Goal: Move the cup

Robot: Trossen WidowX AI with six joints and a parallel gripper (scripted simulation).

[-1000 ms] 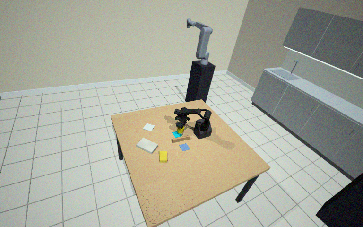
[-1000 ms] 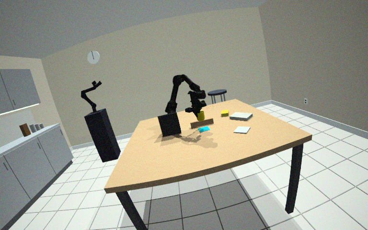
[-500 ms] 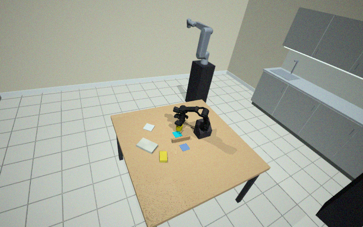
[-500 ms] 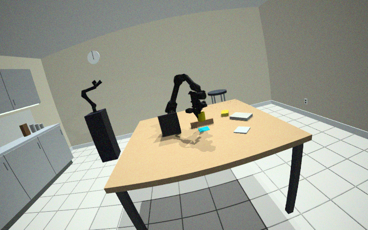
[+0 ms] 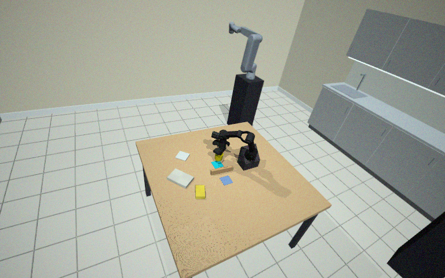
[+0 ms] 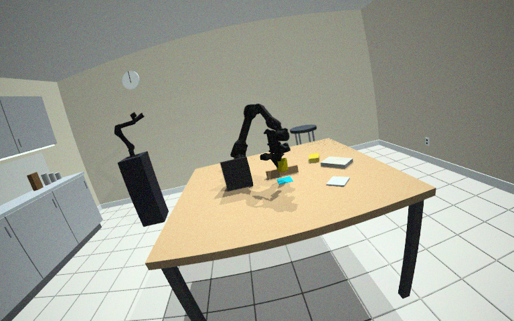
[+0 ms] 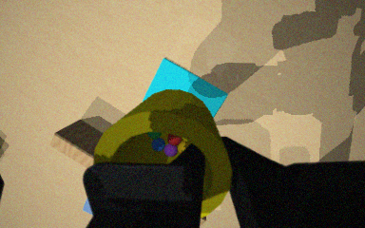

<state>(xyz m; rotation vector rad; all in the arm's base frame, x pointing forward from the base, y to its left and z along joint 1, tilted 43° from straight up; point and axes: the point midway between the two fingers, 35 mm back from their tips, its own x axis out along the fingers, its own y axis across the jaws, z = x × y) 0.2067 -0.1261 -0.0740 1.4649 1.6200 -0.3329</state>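
Transport of the olive-yellow cylindrical cup (image 7: 166, 142) is judged to be well under way but not finished. The cup is clamped between the fingers of the black parallel-jaw gripper (image 7: 214, 161), which are closed narrowly on its wall, one finger inside the rim and one outside, as is seen in the wrist view. Small coloured marbles (image 7: 166, 144), red, blue, purple and a greenish one, are seen lying together in the bottom of the cup, and none is seen on the light wooden table (image 5: 236, 212), so nothing appears to have been spilled.

In the top view the cup (image 5: 218, 156) is held above the table, over the far edge of the bright cyan square pad (image 5: 216, 164). In the exterior view it (image 6: 282, 164) is seen clear of the surface, with the low brown wooden bar (image 6: 282, 172) just behind it. The bar (image 5: 221, 170) lies between the cyan pad and the darker blue square pad (image 5: 226, 180), which sits nearer in the top view.

Which pad is the goal cannot be told from these views. If the cyan pad is the target, the crossing of the bar is judged done, and what remains is a final centring, a level lowering, the opening of the fingers and a withdrawal. If the blue pad is the target, the carry over the bar is also left
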